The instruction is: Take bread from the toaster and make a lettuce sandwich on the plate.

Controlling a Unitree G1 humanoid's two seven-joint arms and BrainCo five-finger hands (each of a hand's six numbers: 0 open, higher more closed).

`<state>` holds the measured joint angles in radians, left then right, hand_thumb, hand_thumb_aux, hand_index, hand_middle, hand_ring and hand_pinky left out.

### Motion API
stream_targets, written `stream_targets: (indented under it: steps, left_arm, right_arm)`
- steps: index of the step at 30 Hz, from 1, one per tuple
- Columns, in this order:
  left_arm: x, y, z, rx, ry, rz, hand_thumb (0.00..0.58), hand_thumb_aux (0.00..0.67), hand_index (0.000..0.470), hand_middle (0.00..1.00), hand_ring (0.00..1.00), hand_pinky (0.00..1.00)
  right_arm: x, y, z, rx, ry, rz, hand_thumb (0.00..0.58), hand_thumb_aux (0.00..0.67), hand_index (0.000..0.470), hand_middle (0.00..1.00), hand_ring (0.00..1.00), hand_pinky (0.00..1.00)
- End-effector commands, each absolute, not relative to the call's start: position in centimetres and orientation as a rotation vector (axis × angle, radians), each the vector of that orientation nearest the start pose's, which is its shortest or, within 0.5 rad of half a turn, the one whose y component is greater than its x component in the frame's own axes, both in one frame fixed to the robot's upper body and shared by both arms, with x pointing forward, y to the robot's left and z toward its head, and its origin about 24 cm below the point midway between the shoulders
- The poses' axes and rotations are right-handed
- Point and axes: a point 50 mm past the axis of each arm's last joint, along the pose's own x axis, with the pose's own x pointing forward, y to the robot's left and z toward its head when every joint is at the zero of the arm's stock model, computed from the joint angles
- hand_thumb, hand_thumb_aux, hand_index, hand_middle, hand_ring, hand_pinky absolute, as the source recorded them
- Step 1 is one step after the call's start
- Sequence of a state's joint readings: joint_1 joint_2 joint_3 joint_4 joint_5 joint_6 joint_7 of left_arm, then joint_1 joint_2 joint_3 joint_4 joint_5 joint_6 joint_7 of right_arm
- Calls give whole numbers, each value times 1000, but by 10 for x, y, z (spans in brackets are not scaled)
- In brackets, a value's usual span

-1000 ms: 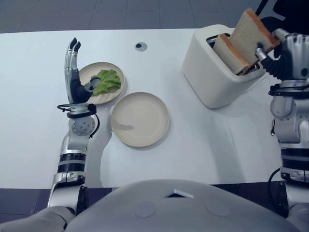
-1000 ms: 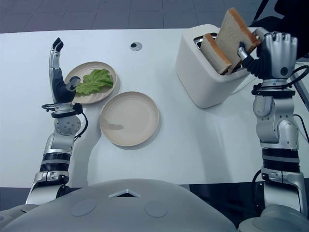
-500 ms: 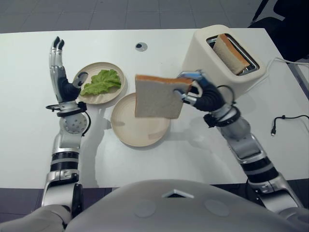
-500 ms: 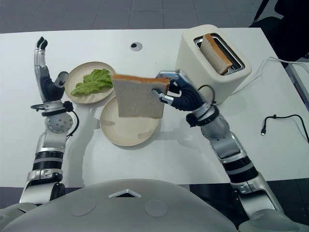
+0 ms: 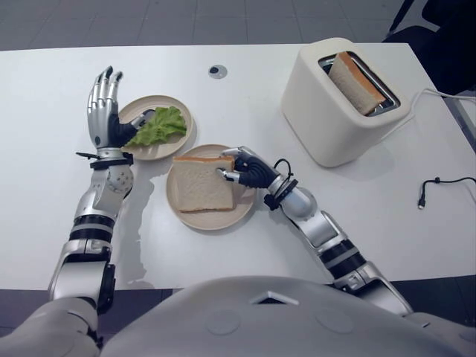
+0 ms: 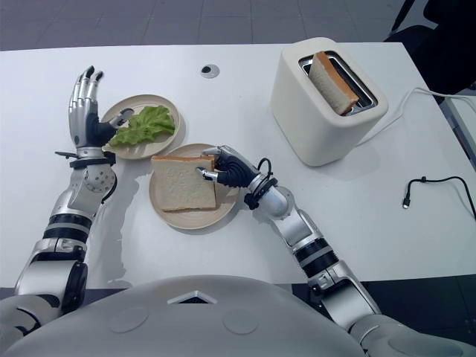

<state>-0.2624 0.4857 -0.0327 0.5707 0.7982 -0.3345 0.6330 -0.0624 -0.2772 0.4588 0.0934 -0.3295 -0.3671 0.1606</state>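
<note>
I see my right hand (image 5: 245, 169) closed on the right edge of a square white bread slice (image 5: 202, 186), which is held tilted over the round beige plate (image 5: 244, 210); my left hand (image 5: 104, 104) is raised, fingers spread and holding nothing, beside the smaller beige plate (image 5: 160, 100) with the green lettuce leaf (image 5: 160, 125); a second bread slice (image 5: 355, 78) stands in the cream toaster (image 5: 327, 119).

I had a white table (image 5: 357, 223) in front of me. The toaster (image 5: 327, 111) stood on it at the far right, with its white cord (image 5: 430, 90) trailing off toward the right edge. Two round beige plates sat left of centre, touching or nearly so: the nearer plate (image 5: 223, 221) and the farther plate (image 5: 160, 151). A small dark round fitting (image 5: 217, 71) sat near the far edge, and a loose black cable (image 5: 433, 182) lay at the right.
</note>
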Motion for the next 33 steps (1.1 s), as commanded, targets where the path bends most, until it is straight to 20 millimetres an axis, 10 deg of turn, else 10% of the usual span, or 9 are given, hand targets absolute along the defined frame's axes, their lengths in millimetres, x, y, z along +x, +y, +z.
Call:
stream_targets:
  steps: [1, 14, 16, 18, 28, 33]
  left_arm:
    - [294, 262, 49, 1425, -250, 233, 0, 0, 0, 0, 0, 0]
    - [288, 266, 23, 1505, -24, -76, 0, 0, 0, 0, 0, 0]
    - [287, 263, 21, 1479, -12, -114, 413, 310, 217, 0, 0, 0]
    - [288, 265, 19, 1479, 5, -123, 574, 602, 422, 0, 0, 0]
    - [291, 267, 45, 1327, -139, 70, 580, 670, 470, 0, 0, 0]
    - [276, 224, 76, 933, -376, 9, 580, 670, 470, 0, 0, 0]
  right_arm:
    - [235, -103, 46, -769, -314, 649, 0, 0, 0, 0, 0, 0]
    - [252, -123, 52, -1000, -361, 504, 0, 0, 0, 0, 0, 0]
    - [252, -122, 57, -990, -385, 491, 0, 0, 0, 0, 0, 0]
    - [252, -121, 59, -982, -396, 492, 0, 0, 0, 0, 0, 0]
    - [247, -116, 56, -948, -398, 495, 0, 0, 0, 0, 0, 0]
    - [246, -116, 61, -909, -429, 469, 0, 0, 0, 0, 0, 0]
